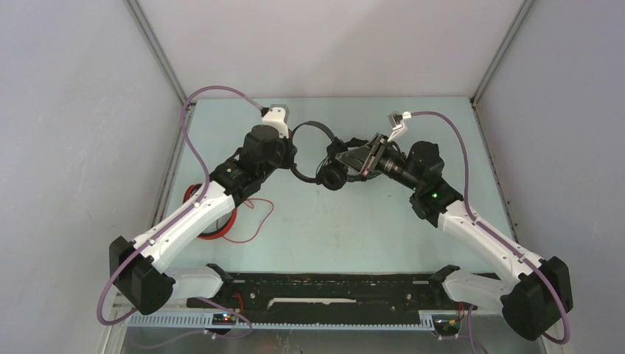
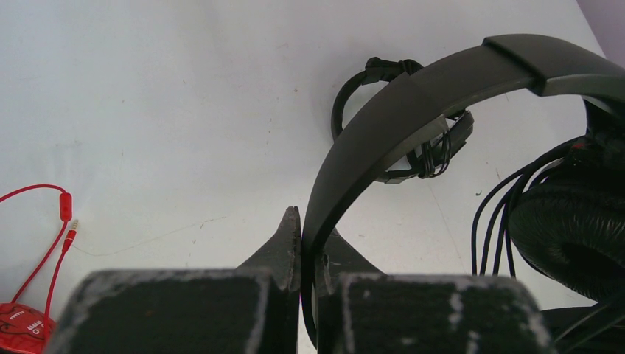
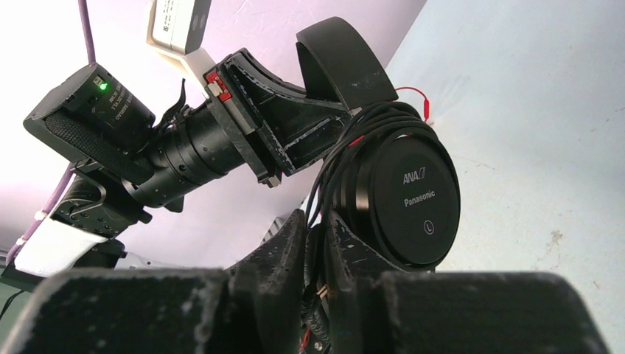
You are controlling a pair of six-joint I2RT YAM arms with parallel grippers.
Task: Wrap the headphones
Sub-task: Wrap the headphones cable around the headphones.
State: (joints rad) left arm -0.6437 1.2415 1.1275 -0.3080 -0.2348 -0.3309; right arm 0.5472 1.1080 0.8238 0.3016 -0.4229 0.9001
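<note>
1. The black headphones [image 1: 333, 177] are held between the two arms over the far middle of the table [image 1: 354, 228]. Their long axis runs roughly left to right, with the crown of the band toward the left arm and the cups toward the right arm
2. The left gripper [image 2: 309, 228] is clamped on the headband [image 2: 413, 96], one finger pressed to each flat face. The band is a broad, smooth, matte black strip that rises from the fingers and arches over to the right in the left wrist view
3. The right gripper [image 3: 315, 228] has its fingers nearly together, with strands of the cable [image 3: 332, 162] pinched between them just beside the ear cup [image 3: 413, 199]
4. That cup is a round, glossy black disc printed "ANA", "Panasonic" and "L", its flat outer face turned toward the right wrist camera. Several loops of thin black cable lie around its rim
5. The cushion [image 2: 567, 228] is thick, soft-looking and wrinkled like leatherette
6. A second pair of slim black headphones [image 2: 379, 70] lies on the table beyond the band, with cable bunched at its cup
7. The red headphones [image 2: 18, 324] lie under the left arm, and their thin red cable [image 2: 65, 205] trails loose across the pale table
</note>
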